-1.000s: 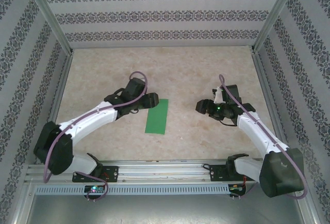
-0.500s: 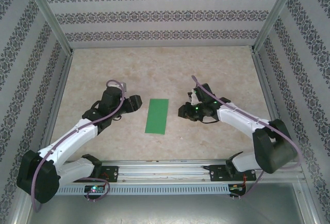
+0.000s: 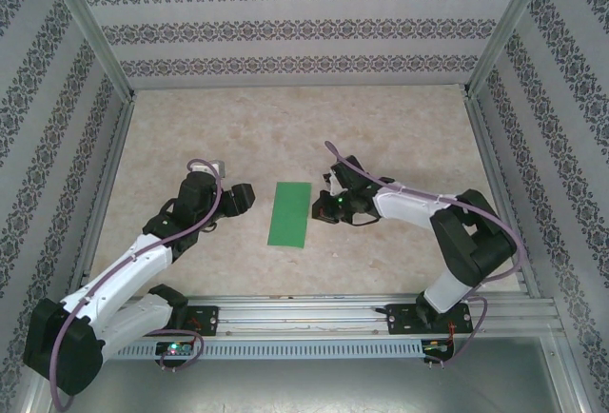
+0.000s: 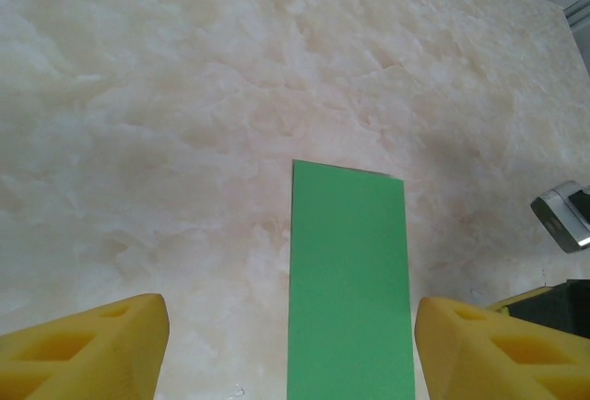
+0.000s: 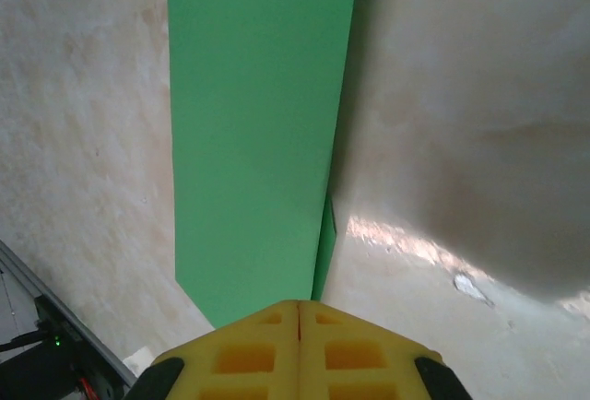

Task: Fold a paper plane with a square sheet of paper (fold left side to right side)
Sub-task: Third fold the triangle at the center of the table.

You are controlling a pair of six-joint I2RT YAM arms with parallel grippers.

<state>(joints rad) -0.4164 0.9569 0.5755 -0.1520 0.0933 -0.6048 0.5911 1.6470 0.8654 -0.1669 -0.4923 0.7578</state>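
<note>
Green square sheet of paper (image 3: 289, 214) is limp and light — pinch its frame-right edge gently; left gripper (image 4: 288, 326) jaws apart, right gripper (image 5: 298, 310) jaws together.

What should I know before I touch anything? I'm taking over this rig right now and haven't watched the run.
Left gripper: open, holding nothing, left of the paper and apart from it.
Right gripper: shut, with its tip at the paper's right edge. I cannot tell whether it pinches a layer.
Square sheet of paper: lies flat on the table between the grippers, as a narrow rectangle. Two layers show along its right edge.
Done: the half fold looks made.
Left: the nose and wing folds. There is no paper plane shape yet.
</note>
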